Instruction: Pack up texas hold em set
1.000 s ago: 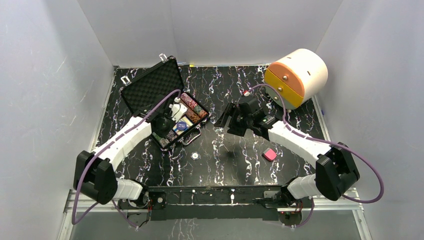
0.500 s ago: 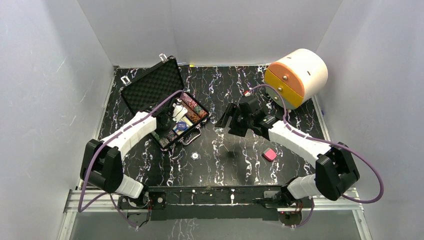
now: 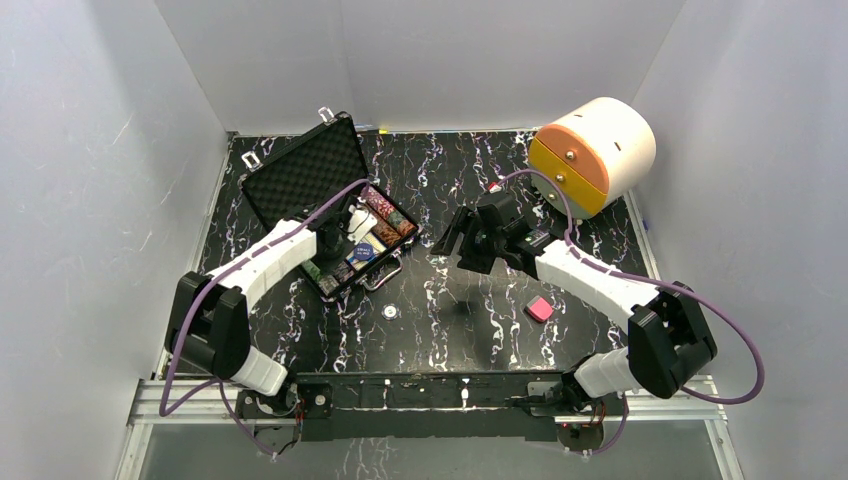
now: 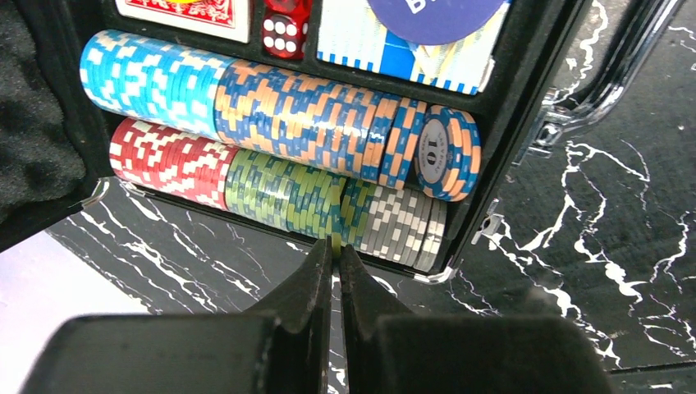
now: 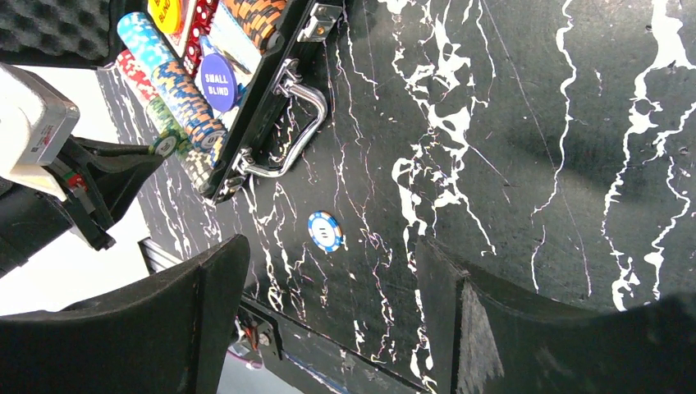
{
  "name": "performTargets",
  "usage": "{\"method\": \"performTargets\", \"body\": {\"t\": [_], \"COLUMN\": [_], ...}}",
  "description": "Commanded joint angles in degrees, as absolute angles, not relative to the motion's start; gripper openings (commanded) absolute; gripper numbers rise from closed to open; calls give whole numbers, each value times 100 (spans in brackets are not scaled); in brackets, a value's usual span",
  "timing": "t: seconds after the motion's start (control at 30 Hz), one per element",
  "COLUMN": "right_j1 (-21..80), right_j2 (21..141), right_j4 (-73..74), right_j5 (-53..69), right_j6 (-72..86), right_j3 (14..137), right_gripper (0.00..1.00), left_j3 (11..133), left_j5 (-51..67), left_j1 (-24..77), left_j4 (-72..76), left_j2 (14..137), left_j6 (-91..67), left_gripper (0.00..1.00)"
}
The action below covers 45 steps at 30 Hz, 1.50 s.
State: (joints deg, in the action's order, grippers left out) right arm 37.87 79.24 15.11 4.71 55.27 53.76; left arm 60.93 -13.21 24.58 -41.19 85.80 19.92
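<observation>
Loose chip: I see one blue-and-white chip [image 3: 389, 312] lying flat on the black marbled table [image 3: 470, 330]. It is the item nearest the arm bases, outside the case and near its handle side.
Pink block: the small pink block [image 3: 539, 309] sits on the table to the right of that chip, well apart from it.
Left gripper: the left gripper [image 4: 335, 254] is clenched, fingers pressed together with a green chip between them. Its tips sit at the left end of the case, at the outer chip row where green meets grey.
Right gripper: the right gripper [image 3: 455, 240] is released, jaws wide and holding nothing. It hovers above the table just right of the case. In its wrist view I see the loose chip on the table, framed between the fingers.
Case: the black case [image 4: 513, 115] lies open at left-centre of the table, silver handle [image 5: 305, 130] toward the arms.
Chip rows: two rows lie on edge at the case's left end. The outer row [image 4: 283, 189] runs red, green, grey. The inner row [image 4: 312, 119] runs light blue, then orange-and-blue, and its last chip tilts to show a "10" face.
Other contents: beyond the rows I read a red-backed card deck [image 4: 193, 12], red dice [image 4: 283, 37] and a blue round "SMALL BLIND" button [image 5: 217, 78].
Lid: the foam-lined lid [image 3: 305, 175] is swung back on the far side of the tray.
Cylinder: the cream-and-orange cylinder [image 3: 600, 150] rests at the far right.
</observation>
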Motion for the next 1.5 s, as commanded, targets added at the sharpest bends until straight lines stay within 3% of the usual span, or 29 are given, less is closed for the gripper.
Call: {"method": "performTargets", "body": {"t": [0.0,0.47,0.93,1.2,1.33,1.47], "right_j1": [3754,3757,3753,3747,3757,3759], "right_j2": [7874,7926,7911,7925,7935,7954], "right_j4": [1415,1424,1424,1408,1382,1358], "right_j5": [501,577,631,649,659,695], "right_j6": [5493,5510,5520,5524,5520,5520], "right_j3": [5400,5427,5423,5442,5445,5449], "right_gripper": [82,81,81,80,80,80], "left_j3": [6064,6080,5824,5854,5872,5870], "left_j5": [-776,-430,-1929,-1775,-1446,-1452], "left_j1": [2386,2503,2463,2381,2382,2373], "left_j4": [-4912,-5287,-5059,-4849,-4554,-4320], "left_j2": [8517,8540,8803,8748,8568,8473], "left_j6": [2015,2034,1894,1890,1806,1731], "left_gripper": [0,0,0,0,25,32]}}
